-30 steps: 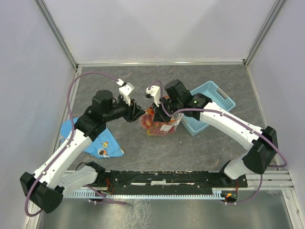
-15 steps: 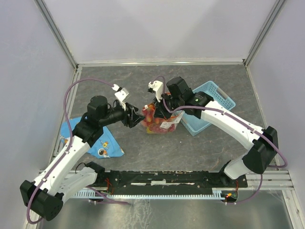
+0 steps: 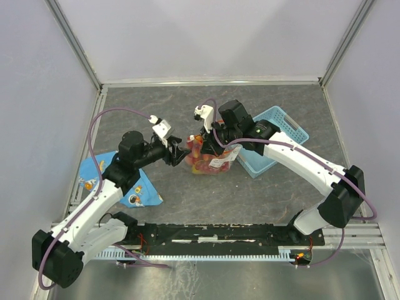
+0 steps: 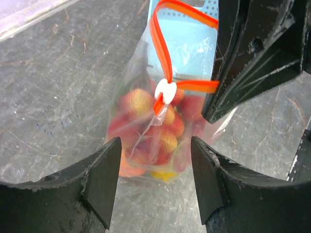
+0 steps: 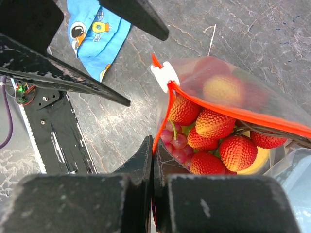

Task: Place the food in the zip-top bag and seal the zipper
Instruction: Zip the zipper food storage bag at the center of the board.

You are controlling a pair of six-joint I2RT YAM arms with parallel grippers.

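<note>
standing next to the rig, biggest thing first: the dark grey table [image 3: 250, 200], with the left arm [image 3: 94, 200] and right arm [image 3: 300, 159] both reaching in toward the middle. off on the right side sits a light-blue basket [image 3: 284, 128]. on the left, under the left arm, a blue patterned cloth [image 3: 134, 187] lies flat.

the zip-top bag [image 3: 209, 164] hangs from the right gripper above the table, between the two claws, just beside the basket's near-left corner. a white label [image 3: 217, 164] shows on its front.

the right gripper [image 3: 209, 140] is clenched tight on the bag's rim, pinching right on the orange strip and holding the mouth up. the left gripper [image 3: 179, 153] is released, jaws spread wide. it points at the bag's left end from close by, and from its own camera neither finger looks to be touching the plastic.

the food [image 5: 209, 145] is all inside the bag. i can make out red strawberries [image 5: 209, 128], a bunch of purple grapes [image 5: 177, 141], a yellow piece [image 5: 260, 160] low down, and something peachy [image 5: 223, 90] blurred behind the plastic.

the zipper [image 5: 233, 114] is not shut. its two orange strips split apart past the small white slider [image 5: 165, 75], so the mouth gapes. the slider sits at the end of the mouth that faces the left gripper.
</note>
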